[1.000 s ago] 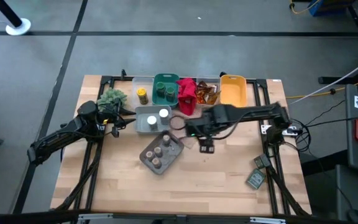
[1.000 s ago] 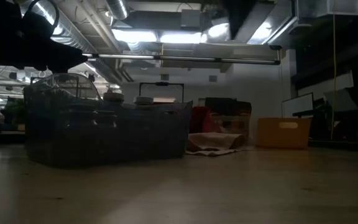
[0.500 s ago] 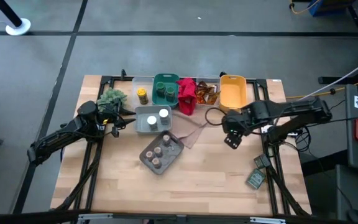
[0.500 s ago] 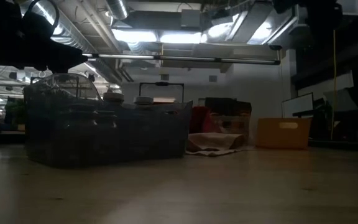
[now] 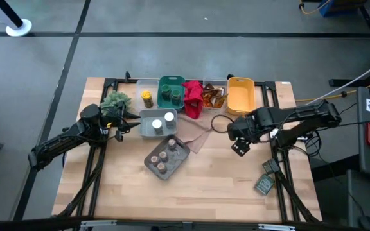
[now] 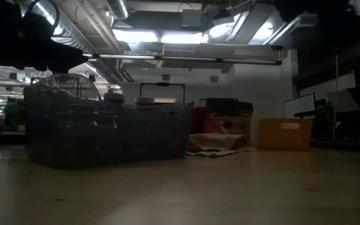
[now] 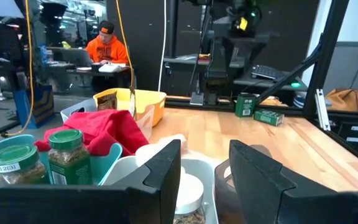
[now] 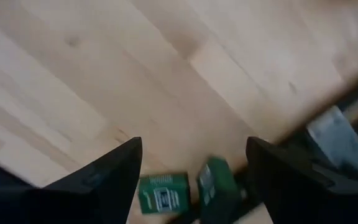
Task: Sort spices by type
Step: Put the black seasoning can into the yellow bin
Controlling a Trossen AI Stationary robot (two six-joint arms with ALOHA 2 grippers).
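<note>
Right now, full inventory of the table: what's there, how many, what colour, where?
Round jar with yellow lid: one, in the clear bin at the back.
Green-lidded jars: two, in the teal bin at the back.
Red cloth: one, between the teal bin and the orange-brown packets.
Flat orange-brown packets: a pile, count unclear, left of the yellow bin.
Yellow bin: one, back right.
White-lidded jars: two, in the pale grey bin, centre.
Tan-lidded jars: four, in the dark grey tray, centre front.
Dark green packets: two, right edge.
Bushy green plant: one, back left.
Left claw: open, beside the pale grey bin.
Right claw: open, empty, over bare wood at right.
</note>
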